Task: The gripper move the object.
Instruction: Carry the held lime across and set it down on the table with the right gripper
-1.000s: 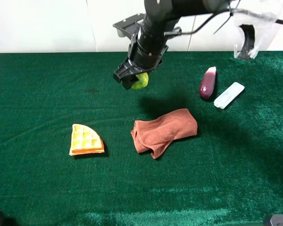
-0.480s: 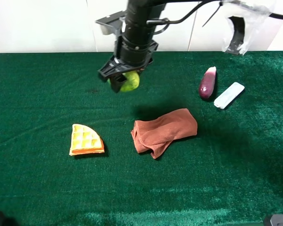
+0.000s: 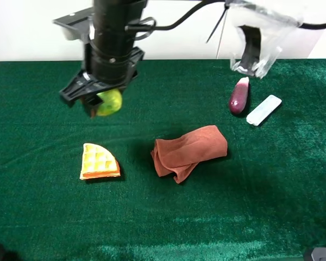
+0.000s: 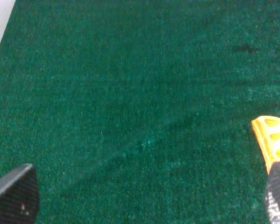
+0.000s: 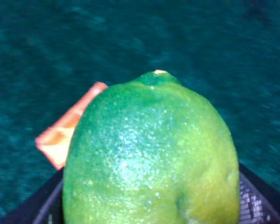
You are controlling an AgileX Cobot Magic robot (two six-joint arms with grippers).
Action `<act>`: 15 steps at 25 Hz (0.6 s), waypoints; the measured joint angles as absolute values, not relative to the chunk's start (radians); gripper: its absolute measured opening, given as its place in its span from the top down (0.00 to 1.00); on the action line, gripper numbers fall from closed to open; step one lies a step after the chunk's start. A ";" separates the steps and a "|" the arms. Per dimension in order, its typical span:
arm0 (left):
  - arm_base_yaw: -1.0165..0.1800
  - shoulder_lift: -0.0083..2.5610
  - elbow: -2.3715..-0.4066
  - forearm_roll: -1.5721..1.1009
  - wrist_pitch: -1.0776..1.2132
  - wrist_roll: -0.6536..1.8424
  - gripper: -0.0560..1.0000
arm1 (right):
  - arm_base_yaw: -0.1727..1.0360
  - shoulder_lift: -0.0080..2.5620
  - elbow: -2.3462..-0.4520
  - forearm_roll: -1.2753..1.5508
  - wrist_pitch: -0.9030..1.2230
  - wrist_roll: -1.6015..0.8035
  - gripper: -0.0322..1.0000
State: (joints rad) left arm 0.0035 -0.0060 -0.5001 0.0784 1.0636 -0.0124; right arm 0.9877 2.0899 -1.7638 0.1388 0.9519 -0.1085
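Note:
The big black right arm reaches across to the left side of the green table. Its gripper (image 3: 98, 102) is shut on the yellow-green round fruit (image 3: 110, 102) and holds it in the air above the cloth, behind the orange waffle wedge (image 3: 99, 161). In the right wrist view the fruit (image 5: 151, 154) fills the frame between the black fingers (image 5: 263, 198), with the waffle (image 5: 67, 126) partly hidden behind it at the left. The left gripper (image 4: 144, 200) is open and empty over bare green cloth, and the waffle's edge (image 4: 273, 140) shows beside one fingertip.
A crumpled brown cloth (image 3: 189, 151) lies mid-table. A purple eggplant (image 3: 238, 96) and a pale flat bar (image 3: 263, 110) lie at the back right. The arm's plastic-wrapped part (image 3: 258, 38) hangs above them. A white wall borders the table's far edge.
The right gripper has carried the fruit leftward and slightly toward the front, from behind the brown cloth to above the waffle's far side. The other objects have not moved.

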 joint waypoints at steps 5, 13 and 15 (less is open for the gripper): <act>0.004 -0.006 -0.500 0.078 1.064 -0.012 0.02 | 1.048 2.090 -1.764 0.160 0.872 -0.087 0.51; 0.004 -0.006 -0.500 0.078 1.064 -0.012 0.02 | 1.075 2.135 -1.764 0.265 0.736 -0.084 0.51; 0.004 -0.006 -0.500 0.078 1.064 -0.012 0.02 | 1.077 2.149 -1.764 0.306 0.678 -0.104 0.51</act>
